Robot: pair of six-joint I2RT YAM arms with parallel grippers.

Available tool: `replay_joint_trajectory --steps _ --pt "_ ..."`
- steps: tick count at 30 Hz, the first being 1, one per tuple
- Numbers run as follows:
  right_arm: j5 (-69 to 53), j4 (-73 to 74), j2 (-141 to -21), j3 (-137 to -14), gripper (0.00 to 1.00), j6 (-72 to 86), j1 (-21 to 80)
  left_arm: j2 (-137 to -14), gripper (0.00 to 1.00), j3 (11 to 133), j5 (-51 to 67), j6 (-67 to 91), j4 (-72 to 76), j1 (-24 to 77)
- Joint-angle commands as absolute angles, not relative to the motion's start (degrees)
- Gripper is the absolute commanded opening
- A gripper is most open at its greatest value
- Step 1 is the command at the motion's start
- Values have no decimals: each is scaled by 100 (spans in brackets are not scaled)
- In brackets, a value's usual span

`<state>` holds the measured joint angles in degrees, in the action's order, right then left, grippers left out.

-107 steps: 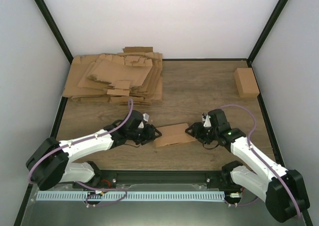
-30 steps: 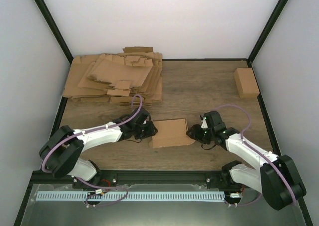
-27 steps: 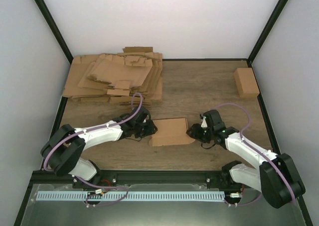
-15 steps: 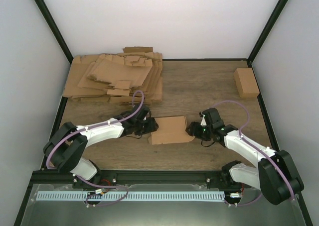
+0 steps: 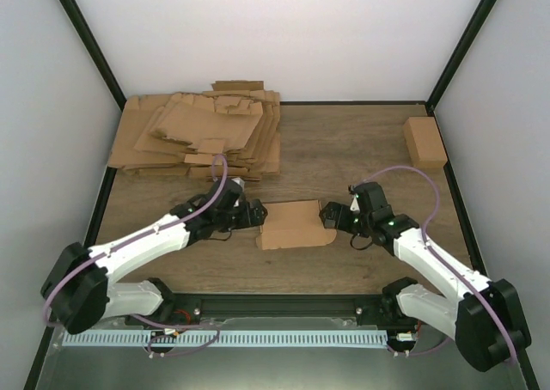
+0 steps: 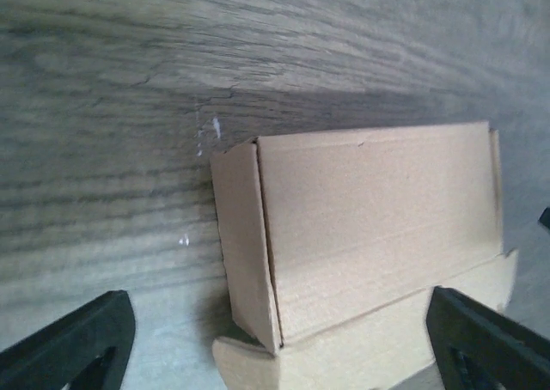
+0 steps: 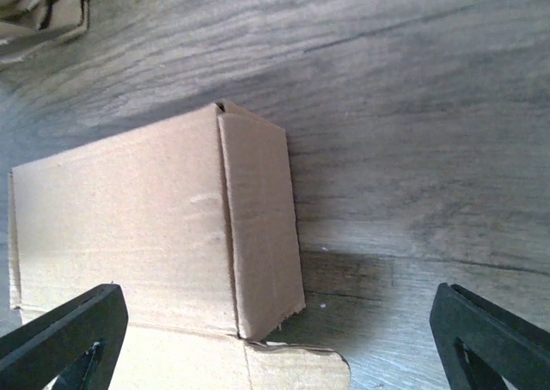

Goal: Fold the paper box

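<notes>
Paper box [image 5: 294, 224] sits mid-desk [image 5: 361, 158], between the two arms, already formed into a low rectangular carton: top panel down, end walls folded in at both short sides. One flap with a rounded corner juts out along its near long edge, seemingly untucked, so I judge the fold nearly done with that closing flap left to seat. Left hand [image 5: 249, 214] just beside the box's left end, fingers spread wide, gripping nothing. Right hand [image 5: 331, 216] just beside the right end, likewise wide open and empty. Neither appears to touch the cardboard. Heap of flat cardboard sheets [image 5: 202, 137] far left; small closed carton [image 5: 424, 142] far right.
</notes>
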<state>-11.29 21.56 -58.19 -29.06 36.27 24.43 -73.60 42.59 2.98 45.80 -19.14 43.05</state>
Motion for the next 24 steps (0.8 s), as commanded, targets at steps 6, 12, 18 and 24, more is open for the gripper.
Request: replay_joint_trajectory --steps 6,12,18,24 --pt "-1022 2268 -5457 -3266 100 3409 2479 -6131 100 4107 277 4196 -2233 4307" --pt "-1265 2136 -5172 -3341 100 2937 2479 -5821 100 3888 844 3616 -2042 4462" --pt "-1593 2031 -5537 -3726 100 2380 2480 -5878 88 3703 247 3463 -1956 5239" --pt "-2257 1698 -6373 -4220 98 1767 2485 -6224 82 3620 -1058 3454 -1996 6074"
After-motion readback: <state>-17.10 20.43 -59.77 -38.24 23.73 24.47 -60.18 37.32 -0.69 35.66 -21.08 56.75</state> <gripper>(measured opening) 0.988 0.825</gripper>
